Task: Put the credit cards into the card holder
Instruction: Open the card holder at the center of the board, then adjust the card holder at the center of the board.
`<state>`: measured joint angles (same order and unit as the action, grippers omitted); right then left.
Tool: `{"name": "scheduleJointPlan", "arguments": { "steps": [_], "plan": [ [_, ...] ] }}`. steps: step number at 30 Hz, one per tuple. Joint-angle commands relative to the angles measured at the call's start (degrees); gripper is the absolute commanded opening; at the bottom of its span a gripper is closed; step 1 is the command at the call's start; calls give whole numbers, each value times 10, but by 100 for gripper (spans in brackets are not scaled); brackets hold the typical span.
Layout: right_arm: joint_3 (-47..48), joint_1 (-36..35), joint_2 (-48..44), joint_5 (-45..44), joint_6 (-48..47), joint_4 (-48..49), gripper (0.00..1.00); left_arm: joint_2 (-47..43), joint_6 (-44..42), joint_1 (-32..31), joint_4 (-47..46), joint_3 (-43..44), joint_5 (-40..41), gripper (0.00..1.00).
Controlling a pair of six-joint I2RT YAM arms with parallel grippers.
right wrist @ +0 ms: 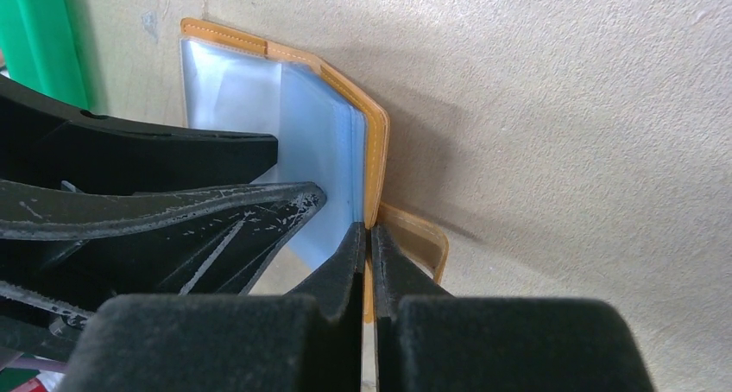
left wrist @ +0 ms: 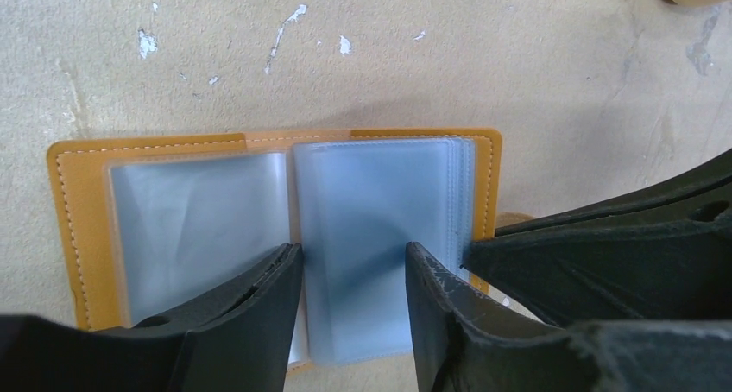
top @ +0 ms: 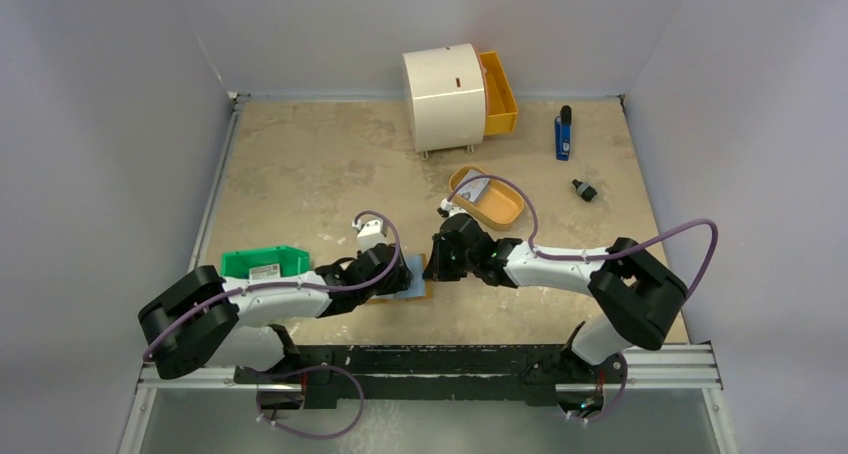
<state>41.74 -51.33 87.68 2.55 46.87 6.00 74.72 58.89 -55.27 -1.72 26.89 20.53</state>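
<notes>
The card holder (top: 413,283) is a tan wallet lying open on the table, with clear blue-tinted sleeves (left wrist: 198,211). My left gripper (left wrist: 352,252) is open, and its fingers straddle the right-hand stack of sleeves (left wrist: 371,202). My right gripper (right wrist: 369,230) is shut on the holder's tan right cover edge (right wrist: 377,150). In the top view the left gripper (top: 398,271) and right gripper (top: 438,263) meet over the holder. A pale card-like piece (top: 472,188) lies in the orange tray (top: 505,212). No card shows in either wrist view.
A green bin (top: 262,261) holding a pale label-like piece stands left of the holder. A white round drawer unit (top: 444,96) with an open orange drawer (top: 499,94) is at the back. A blue object (top: 563,135) and a small black object (top: 584,189) lie at the right.
</notes>
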Motion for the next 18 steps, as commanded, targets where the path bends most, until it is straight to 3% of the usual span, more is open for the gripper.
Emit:
{"name": "scheduleJointPlan", "arguments": {
  "steps": [1, 12, 14, 18],
  "plan": [
    [-4, -2, -17, -5, -6, 5, 1, 2, -6, -2, 11, 3, 13, 44],
    [-7, -2, -22, -11, -6, 2, 1, 25, -11, -2, 7, -6, 23, 19],
    [-8, -2, -22, -11, -6, 2, 1, 18, -11, -1, 6, -8, 22, 24],
    [-4, -2, -20, -11, -6, 2, 1, -24, -5, -1, 2, -18, 27, 53]
  ]
}}
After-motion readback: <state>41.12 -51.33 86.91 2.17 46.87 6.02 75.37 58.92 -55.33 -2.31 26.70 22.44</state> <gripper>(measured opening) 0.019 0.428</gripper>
